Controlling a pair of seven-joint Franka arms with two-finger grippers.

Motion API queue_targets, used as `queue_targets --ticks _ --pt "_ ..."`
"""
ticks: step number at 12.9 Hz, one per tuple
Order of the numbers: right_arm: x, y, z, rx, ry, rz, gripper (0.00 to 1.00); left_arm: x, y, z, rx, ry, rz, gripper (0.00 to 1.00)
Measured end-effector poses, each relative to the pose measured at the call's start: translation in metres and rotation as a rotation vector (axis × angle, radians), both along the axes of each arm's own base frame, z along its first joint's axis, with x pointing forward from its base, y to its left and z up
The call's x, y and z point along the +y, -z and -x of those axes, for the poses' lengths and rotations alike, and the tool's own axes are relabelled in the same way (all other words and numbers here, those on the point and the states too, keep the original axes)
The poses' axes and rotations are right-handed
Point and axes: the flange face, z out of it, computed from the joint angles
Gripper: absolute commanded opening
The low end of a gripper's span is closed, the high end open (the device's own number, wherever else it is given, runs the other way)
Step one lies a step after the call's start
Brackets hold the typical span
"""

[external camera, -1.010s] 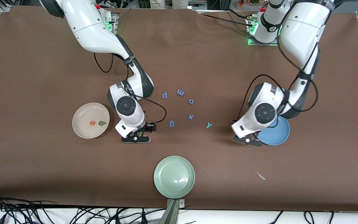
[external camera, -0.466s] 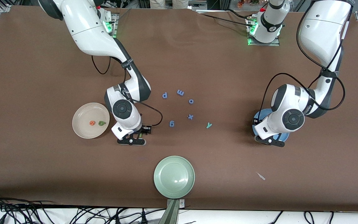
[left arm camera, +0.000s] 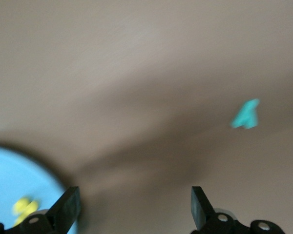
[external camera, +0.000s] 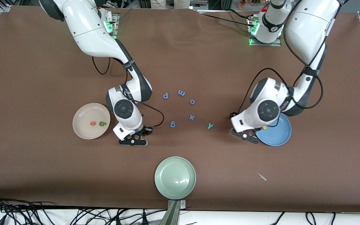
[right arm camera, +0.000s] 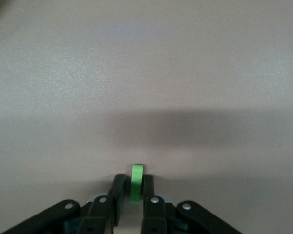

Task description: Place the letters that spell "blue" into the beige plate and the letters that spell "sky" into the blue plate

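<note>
Right gripper (right arm camera: 132,192) pinches the thin green l (right arm camera: 136,181) edge-on at table level beside the beige plate (external camera: 83,132), so I fear it slipping when lifted; left gripper (left arm camera: 132,207), spread, hangs empty at the blue plate (external camera: 281,137) rim.

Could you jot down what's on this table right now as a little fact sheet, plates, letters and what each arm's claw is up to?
beige plate: holds orange e and green b
blue plate: holds a yellow letter
teal y: on the table, between the arms
blue letters: loose cluster mid-table
pale green plate: nearest the camera
right gripper: jaws shut on green l, beside the beige plate
left gripper: jaws open, holding nothing, at the blue plate's edge
</note>
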Motion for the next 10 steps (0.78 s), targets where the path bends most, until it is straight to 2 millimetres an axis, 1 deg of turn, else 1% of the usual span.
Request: queue_targets --ticks 1,2,3,4,5,6,7,8,9,10 --pt "-0.001 0.000 -0.001 -0.001 -0.028 0.002 0.05 -0.024 0.004 0.006 -0.014 0.033 0.011 1.00" --pt "-0.002 -0.001 -0.002 -0.004 -0.057 0.005 0.05 -0.046 0.012 0.013 -0.032 0.063 0.027 0.97" --pt "-0.006 -0.003 -0.004 -0.007 -0.078 0.011 0.05 -0.064 0.023 0.018 -0.052 0.085 0.046 0.92" --pt "-0.010 -0.008 -0.006 -0.009 -0.089 0.016 0.05 -0.075 0.033 0.021 -0.067 0.097 0.062 0.88" --pt "-0.014 -0.014 -0.008 -0.005 -0.091 0.022 0.05 -0.080 0.042 0.022 -0.078 0.101 0.074 0.80" --pt "-0.021 -0.023 -0.008 0.000 -0.098 0.026 0.06 -0.083 0.050 0.023 -0.083 0.104 0.082 0.75" --pt "-0.031 -0.031 -0.007 0.008 -0.114 0.030 0.06 -0.087 0.055 0.024 -0.086 0.107 0.087 0.75" --pt "-0.048 -0.040 -0.005 0.017 -0.126 0.033 0.06 -0.091 0.060 0.027 -0.086 0.113 0.090 0.75" --pt "-0.071 -0.048 -0.001 0.034 -0.134 0.037 0.07 -0.095 0.064 0.029 -0.091 0.118 0.096 0.74" --pt "-0.095 -0.056 0.007 0.055 -0.147 0.039 0.07 -0.099 0.068 0.030 -0.099 0.121 0.103 0.68"
